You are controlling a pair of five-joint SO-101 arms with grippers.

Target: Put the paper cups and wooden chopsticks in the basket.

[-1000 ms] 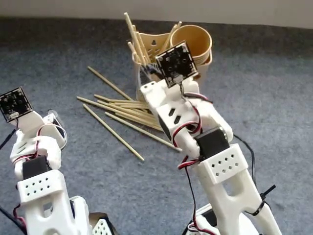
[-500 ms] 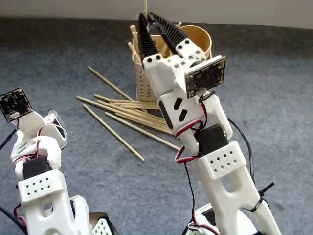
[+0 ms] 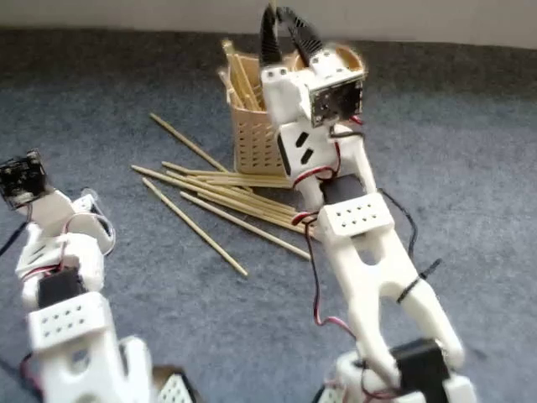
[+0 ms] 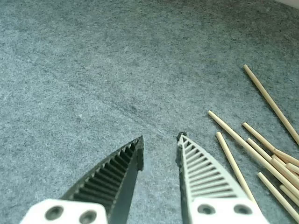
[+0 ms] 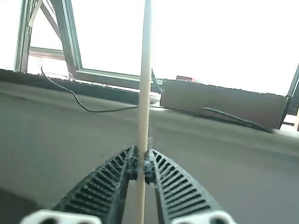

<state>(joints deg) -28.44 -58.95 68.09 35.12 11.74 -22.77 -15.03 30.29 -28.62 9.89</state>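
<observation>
A tan perforated basket [image 3: 252, 138] stands at the back of the grey carpet, with several chopsticks leaning inside it and a paper cup [image 3: 354, 60] tucked in on its far side. My right gripper [image 3: 282, 18] is raised above the basket and points up. In the right wrist view it [image 5: 140, 161] is shut on one upright wooden chopstick [image 5: 145, 84]. Several loose chopsticks [image 3: 220, 198] lie in a fan on the carpet in front of the basket. My left gripper [image 4: 160, 145] hovers open over bare carpet, with chopstick ends [image 4: 243, 149] a short way beside it.
The left arm [image 3: 54, 252] stands at the near left, the right arm [image 3: 361, 243] stretches from near right toward the basket. Grey carpet [image 3: 470, 168] lies bare to the right and at the far left. A pale wall edge runs behind the basket.
The right arm has swung up and stretched out over the basket, turning its gripper upward with the chopstick. The left arm has stayed put.
</observation>
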